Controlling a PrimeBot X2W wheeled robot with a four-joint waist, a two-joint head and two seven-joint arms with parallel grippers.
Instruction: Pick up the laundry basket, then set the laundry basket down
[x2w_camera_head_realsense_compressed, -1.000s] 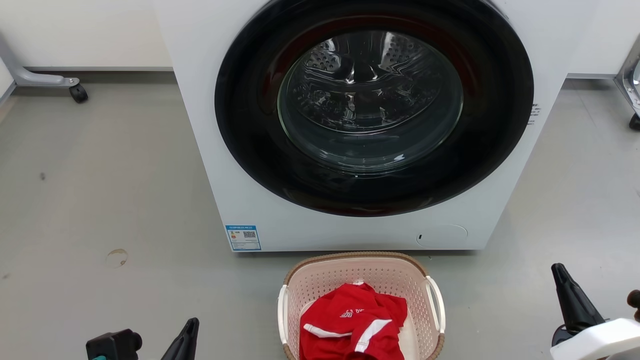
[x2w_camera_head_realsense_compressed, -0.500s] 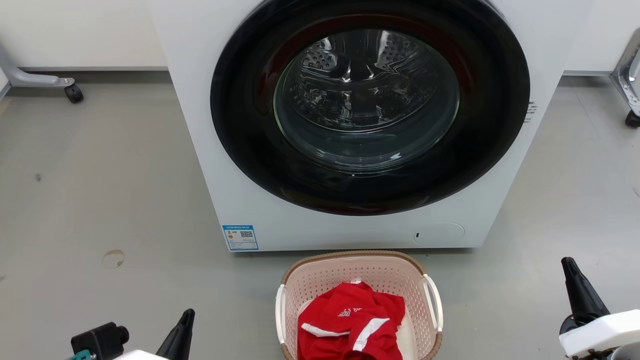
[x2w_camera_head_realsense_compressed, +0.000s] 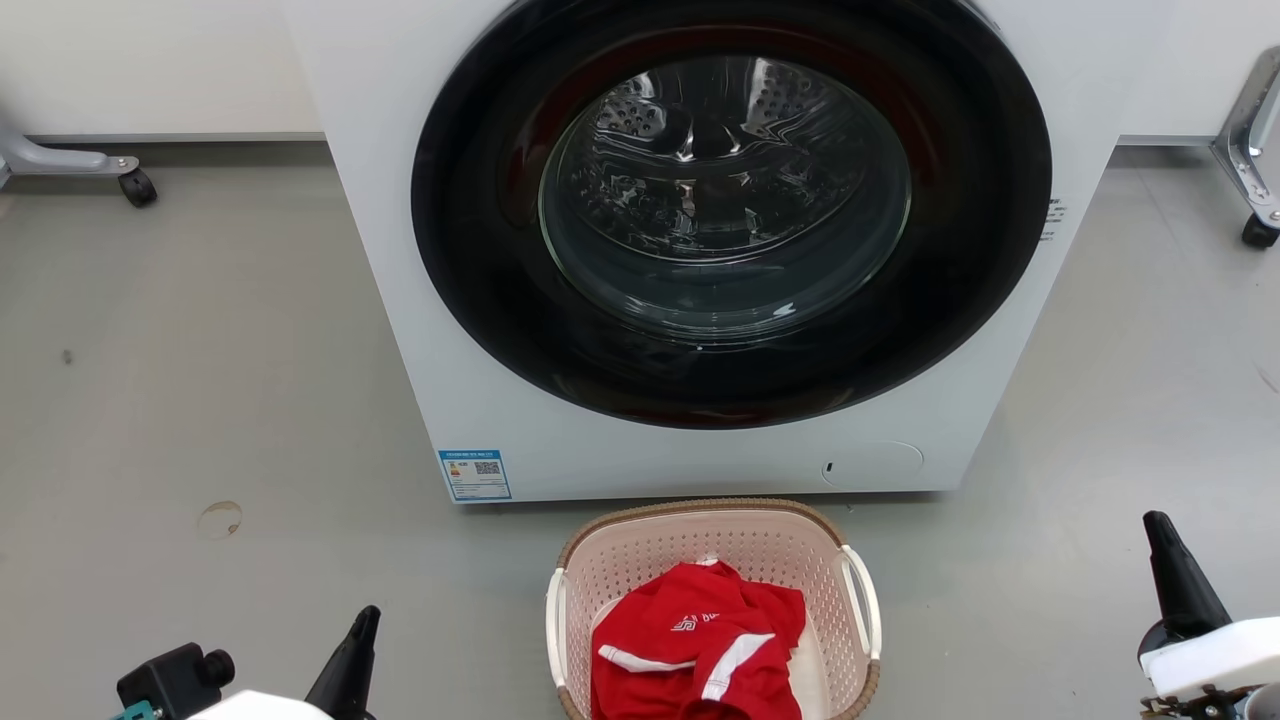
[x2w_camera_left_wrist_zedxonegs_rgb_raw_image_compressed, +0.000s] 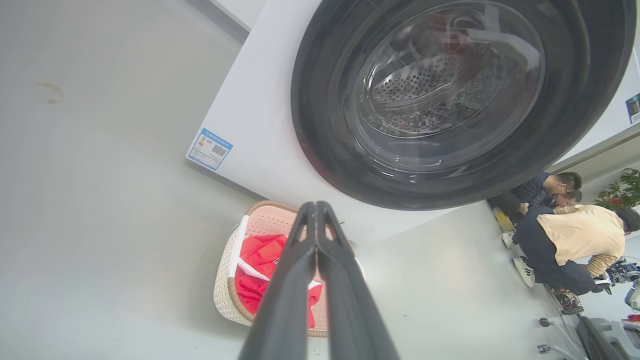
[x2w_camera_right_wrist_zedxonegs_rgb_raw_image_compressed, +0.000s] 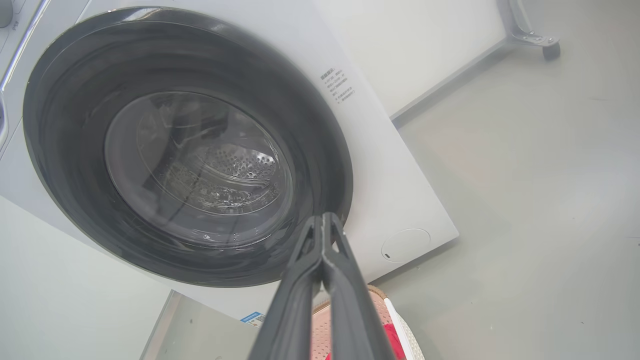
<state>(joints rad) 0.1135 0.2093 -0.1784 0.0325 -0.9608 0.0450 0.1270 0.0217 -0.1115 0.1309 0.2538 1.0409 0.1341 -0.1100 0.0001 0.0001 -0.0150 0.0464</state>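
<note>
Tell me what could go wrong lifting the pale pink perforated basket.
Both the left gripper and right gripper are shut, well apart from the pale pink perforated laundry basket; a lopsided hold on its white side handles might tilt it.
Tilted, the loose red garment could slide out.
The basket stands close before the white washing machine and might bump it.

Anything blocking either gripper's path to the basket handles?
Nothing visible. Bare floor separates the left gripper and the right gripper from the laundry basket; the washing machine stands behind it.
</note>
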